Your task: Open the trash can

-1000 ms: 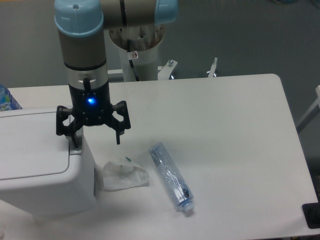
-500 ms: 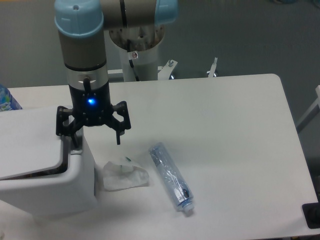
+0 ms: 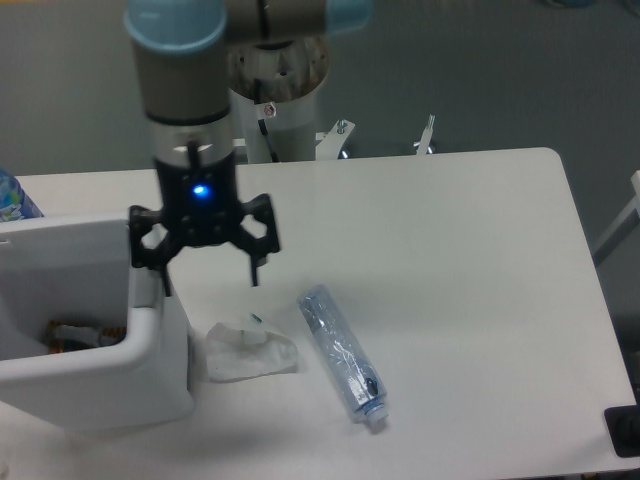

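Trash can (image 3: 95, 375) at 8 o'clock of frame, lid raised, interior exposed with debris inside. Gripper (image 3: 210, 288) above can's right rim, jaws spread wide, holding nothing. Tissue (image 3: 250, 350) and plastic bottle (image 3: 342, 353) at 5 o'clock of gripper. Risk: descending finger snags rim, tips can.

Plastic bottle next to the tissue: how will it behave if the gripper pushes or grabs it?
The plastic bottle lies on its side on the table, so a sideways push would probably roll it. It looks empty and clear, so likely light for its size. Its wall appears wrinkled, so it may give under a squeeze and slip from the gripper; near the cap may hold better.
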You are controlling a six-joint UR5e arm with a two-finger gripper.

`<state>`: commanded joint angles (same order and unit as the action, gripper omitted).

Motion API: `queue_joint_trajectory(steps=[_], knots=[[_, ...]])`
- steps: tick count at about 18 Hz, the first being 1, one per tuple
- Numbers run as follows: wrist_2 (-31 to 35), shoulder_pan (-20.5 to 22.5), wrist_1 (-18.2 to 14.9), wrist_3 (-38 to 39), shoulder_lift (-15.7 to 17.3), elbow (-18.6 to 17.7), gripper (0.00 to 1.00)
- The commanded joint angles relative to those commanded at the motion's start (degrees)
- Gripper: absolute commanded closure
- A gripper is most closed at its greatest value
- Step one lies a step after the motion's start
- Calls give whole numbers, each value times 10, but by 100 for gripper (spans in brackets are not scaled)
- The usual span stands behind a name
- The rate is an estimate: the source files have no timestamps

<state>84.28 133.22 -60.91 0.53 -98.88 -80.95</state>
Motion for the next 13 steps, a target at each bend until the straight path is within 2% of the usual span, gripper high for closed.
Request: queue_joint_trajectory(steps=[3,5,7,11,13], knots=[[0,74,1,-17,14,4,0],[1,106,-1,-67,23,4,0],[4,121,-5,-139,29,-3,0],[90,132,-25,-261,34,-38,0],[106,136,-37,-333,33,-43,0]])
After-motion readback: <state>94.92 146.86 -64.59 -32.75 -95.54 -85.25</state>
